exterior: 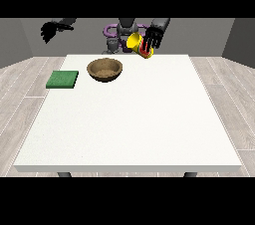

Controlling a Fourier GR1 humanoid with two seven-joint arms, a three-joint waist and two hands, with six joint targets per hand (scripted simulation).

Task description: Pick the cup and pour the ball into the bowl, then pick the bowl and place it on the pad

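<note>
Yellow cup (135,43) with a red band, lifted above the far edge of the desk (129,119), tilted with its mouth towards the view's left. Held by the hand at the view's right (154,37), fingers curled round its side. Ball not visible, so impossible to say whether inside the cup or already out.

Probably a light, stiff cup with a smooth wall, maybe slippery; best held around the middle of the body, as now, with the mouth free for pouring. Ball likely light and quick to roll, so a slow tilt seems wiser.

Wooden bowl (105,69) standing on the desk, below and to the view's left of the cup, apart from it. Looks rigid and a little heavier; rim probably the good place to grasp, from above or from the side.

Green pad (63,79) lying flat near the desk's left edge, just beside the bowl, not touching. Nothing between bowl and pad.

Hand at the view's left (50,30) raised off the desk, well apart from everything, fingers hanging relaxed, holding nothing.
</note>
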